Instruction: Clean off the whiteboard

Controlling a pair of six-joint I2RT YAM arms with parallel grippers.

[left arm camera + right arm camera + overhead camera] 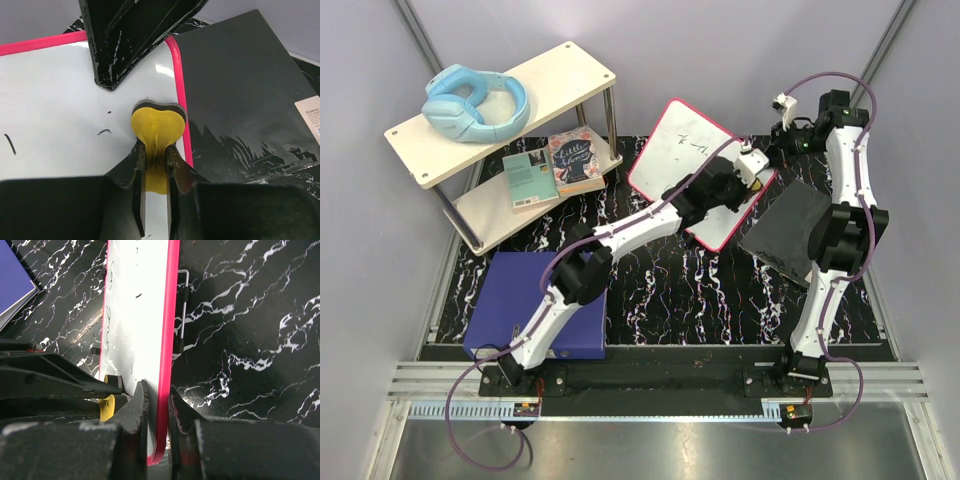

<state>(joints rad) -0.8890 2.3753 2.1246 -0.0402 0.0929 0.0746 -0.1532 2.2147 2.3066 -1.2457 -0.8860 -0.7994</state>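
The whiteboard [685,150], white with a pink frame, stands tilted at the back centre of the table. Dark handwriting [691,145] remains on its upper part. In the left wrist view a few small marks [104,132] remain on the board [60,100]. My left gripper [156,150] is shut on a yellow eraser [157,125] and presses it on the board next to the pink right edge. My right gripper [157,390] is shut on the board's edge [167,340] and holds it. The eraser also shows in the right wrist view [106,407].
A dark grey square flat packet lies right of the board, under its edge. A blue-purple binder [535,300] lies front left. A two-level shelf [420,150] at the back left holds blue headphones [475,105] and two books [555,165].
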